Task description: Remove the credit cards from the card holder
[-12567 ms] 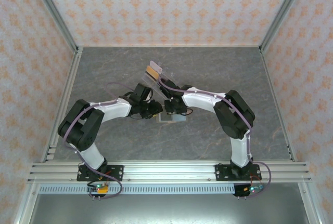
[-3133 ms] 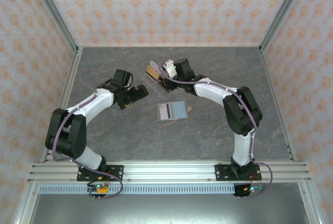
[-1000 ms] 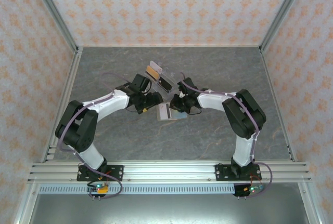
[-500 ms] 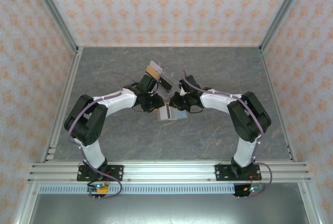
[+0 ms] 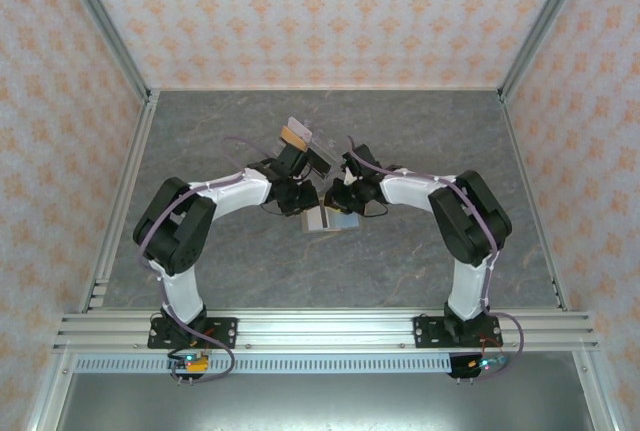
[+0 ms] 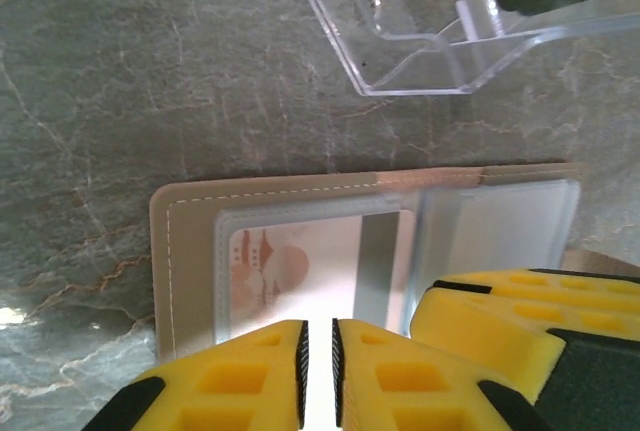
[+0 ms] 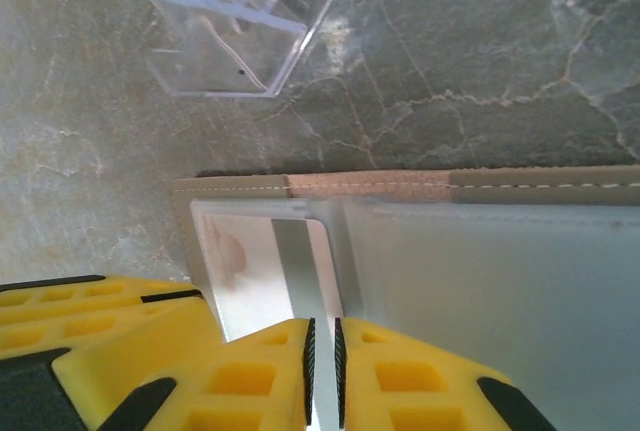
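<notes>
"Where is the card holder (image 6: 190, 241) lying?"

"It's lying flat on the marbled grey table (image 6: 120, 71), near a clear acrylic stand (image 6: 420, 51). It's tan and stitched, with glossy clear pockets, and a pale credit card (image 6: 290, 271) with reddish print is showing inside."

"And the fingers?"

"The left gripper (image 6: 317, 336) and right gripper (image 7: 322, 336) are both over its clear pockets, each clenched nearly shut."

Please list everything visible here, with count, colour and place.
flat card holder: 1, tan with clear pockets, middle of the table
card: 1, white with red print, inside the holder
clear stand: 1, transparent, beyond the holder; tan piece and black piece in it
table: 1, grey marble
walls: 3, orange-patterned
left hand: 1, yellow fingers, nearly shut over the holder
right hand: 1, yellow fingers, nearly shut over the holder
</notes>
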`<action>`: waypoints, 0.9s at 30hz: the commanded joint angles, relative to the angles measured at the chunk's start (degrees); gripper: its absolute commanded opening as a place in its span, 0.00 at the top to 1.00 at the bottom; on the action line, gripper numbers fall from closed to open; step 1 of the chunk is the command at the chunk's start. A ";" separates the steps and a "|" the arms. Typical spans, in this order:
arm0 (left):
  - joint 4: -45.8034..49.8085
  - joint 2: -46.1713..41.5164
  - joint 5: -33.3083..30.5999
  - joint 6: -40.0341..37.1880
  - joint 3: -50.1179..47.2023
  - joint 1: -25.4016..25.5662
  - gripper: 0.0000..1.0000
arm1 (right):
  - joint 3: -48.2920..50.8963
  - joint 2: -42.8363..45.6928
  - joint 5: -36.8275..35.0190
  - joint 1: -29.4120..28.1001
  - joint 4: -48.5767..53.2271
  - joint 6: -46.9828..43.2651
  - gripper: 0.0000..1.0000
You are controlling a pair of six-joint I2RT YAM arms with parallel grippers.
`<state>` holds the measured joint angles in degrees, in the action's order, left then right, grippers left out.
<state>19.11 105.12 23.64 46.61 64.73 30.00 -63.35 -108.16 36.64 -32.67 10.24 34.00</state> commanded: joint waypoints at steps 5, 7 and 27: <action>2.49 0.96 -2.93 -0.86 0.84 0.07 0.85 | -2.04 -1.39 1.07 0.48 1.68 -1.82 0.84; 2.64 1.05 -3.24 -0.91 0.79 0.06 0.86 | -2.04 -1.56 0.93 0.50 1.66 -1.92 0.84; 3.65 2.28 -3.97 -1.44 -0.30 0.07 0.93 | -1.16 -3.20 3.25 0.91 -0.16 -4.14 0.82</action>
<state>21.23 106.21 21.39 46.41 64.73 30.00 -63.88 -109.91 39.42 -32.03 10.37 31.18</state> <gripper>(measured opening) 0.072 0.175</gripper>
